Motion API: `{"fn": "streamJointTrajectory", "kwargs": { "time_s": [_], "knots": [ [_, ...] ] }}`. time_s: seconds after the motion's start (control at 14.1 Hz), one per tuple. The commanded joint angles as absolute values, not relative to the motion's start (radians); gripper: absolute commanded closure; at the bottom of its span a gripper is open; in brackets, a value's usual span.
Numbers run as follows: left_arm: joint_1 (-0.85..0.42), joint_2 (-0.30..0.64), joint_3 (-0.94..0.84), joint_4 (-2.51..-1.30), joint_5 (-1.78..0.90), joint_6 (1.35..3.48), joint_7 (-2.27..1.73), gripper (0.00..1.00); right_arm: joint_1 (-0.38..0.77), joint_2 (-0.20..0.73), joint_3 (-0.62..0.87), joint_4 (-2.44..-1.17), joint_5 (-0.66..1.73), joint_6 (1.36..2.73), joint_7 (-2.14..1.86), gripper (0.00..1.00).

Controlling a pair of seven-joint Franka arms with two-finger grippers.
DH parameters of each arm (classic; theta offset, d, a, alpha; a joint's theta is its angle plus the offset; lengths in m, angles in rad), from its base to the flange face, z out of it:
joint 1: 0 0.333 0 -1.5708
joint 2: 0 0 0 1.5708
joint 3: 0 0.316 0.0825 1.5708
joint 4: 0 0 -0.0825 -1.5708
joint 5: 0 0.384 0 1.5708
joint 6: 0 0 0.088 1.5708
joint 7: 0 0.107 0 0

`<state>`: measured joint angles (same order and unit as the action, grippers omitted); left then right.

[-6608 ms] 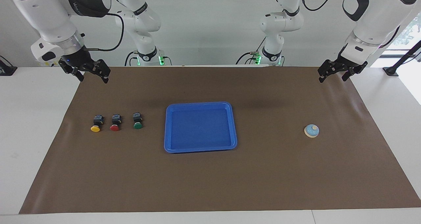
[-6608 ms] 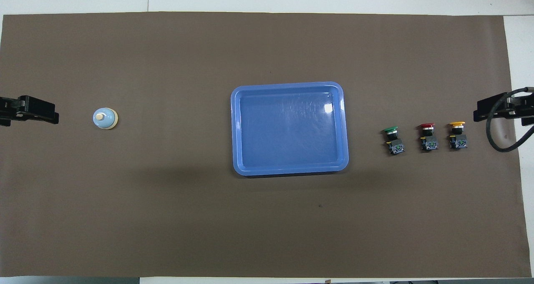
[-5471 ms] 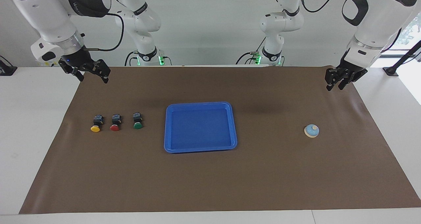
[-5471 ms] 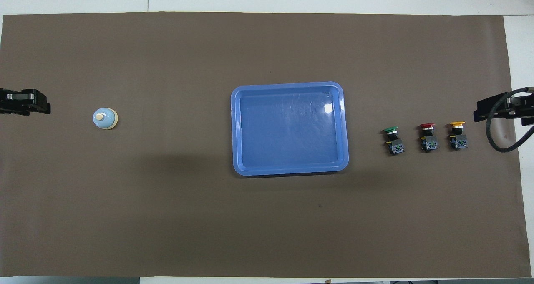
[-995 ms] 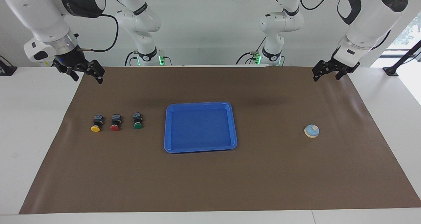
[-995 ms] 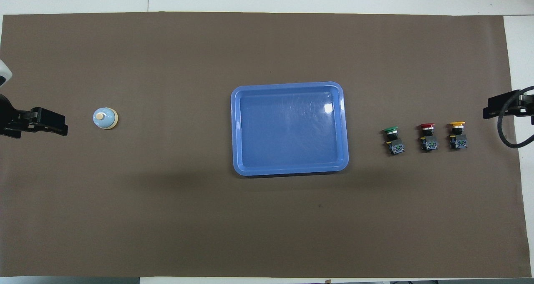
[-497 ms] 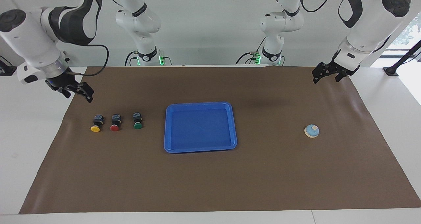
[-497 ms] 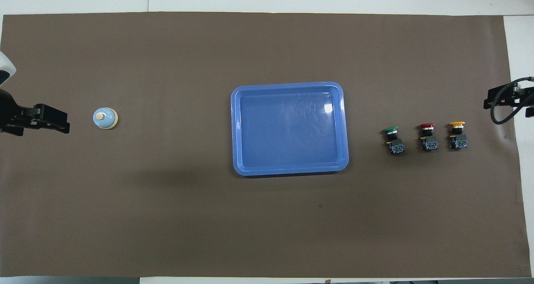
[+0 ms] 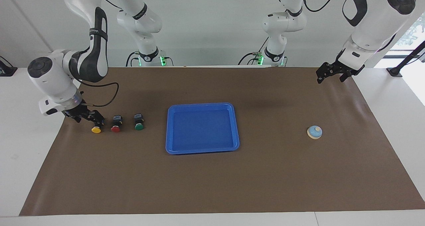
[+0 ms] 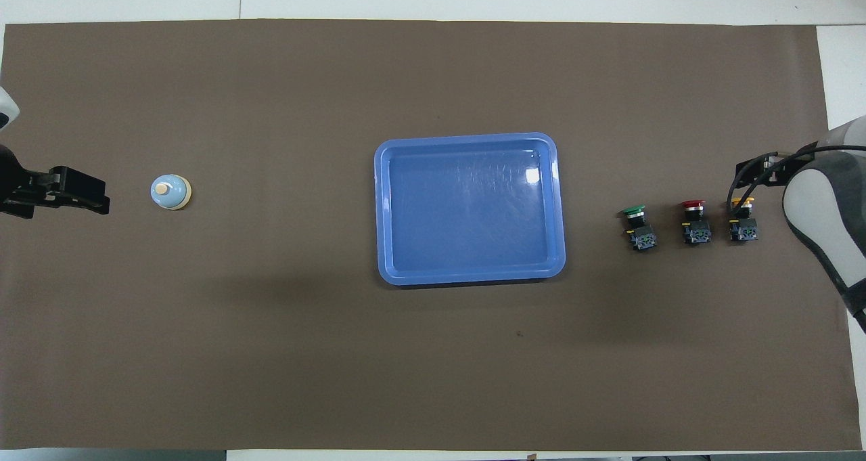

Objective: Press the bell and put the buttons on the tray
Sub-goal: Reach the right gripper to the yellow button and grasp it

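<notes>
Three buttons [image 9: 116,123] lie in a row, the yellow button [image 9: 96,126] below the right gripper [image 9: 89,116], whose jaws stand apart and empty. A skewed close could knock it into its red neighbour. The tray [image 9: 202,149] lies well apart from those jaws. The left gripper [image 9: 331,73], jaws apart, waits high, well apart from the bell [image 9: 314,132].

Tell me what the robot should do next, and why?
Probably close the right hand on the yellow button. That open hand is already coming down above the button's black body, and the blue tray holds nothing yet. The left hand waits.
</notes>
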<state>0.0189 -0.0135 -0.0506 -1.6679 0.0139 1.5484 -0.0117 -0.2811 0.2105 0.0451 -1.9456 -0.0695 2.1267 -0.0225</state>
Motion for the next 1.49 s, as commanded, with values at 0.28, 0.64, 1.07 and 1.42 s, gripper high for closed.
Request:
{"fn": "streamJointTrajectory", "kwargs": {
  "time_s": [0.28,0.64,1.07,1.42],
  "knots": [
    [0.018,-0.043,-0.044,-1.664,0.021,1.526,-0.026,0.0,-0.328,0.152,0.058,-2.077,-0.081,2.178,-0.179,0.0],
    [0.018,-0.043,-0.044,-1.664,0.021,1.526,-0.026,0.0,-0.34,0.129,0.058,-2.147,-0.081,2.232,-0.279,0.0],
    [0.018,-0.043,-0.044,-1.664,0.021,1.526,-0.026,0.0,-0.365,0.175,0.06,-2.155,-0.081,2.287,-0.298,0.0],
    [0.018,-0.043,-0.044,-1.664,0.021,1.526,-0.026,0.0,-0.385,0.212,0.06,-2.154,-0.069,2.306,-0.296,0.05]
  ]
}}
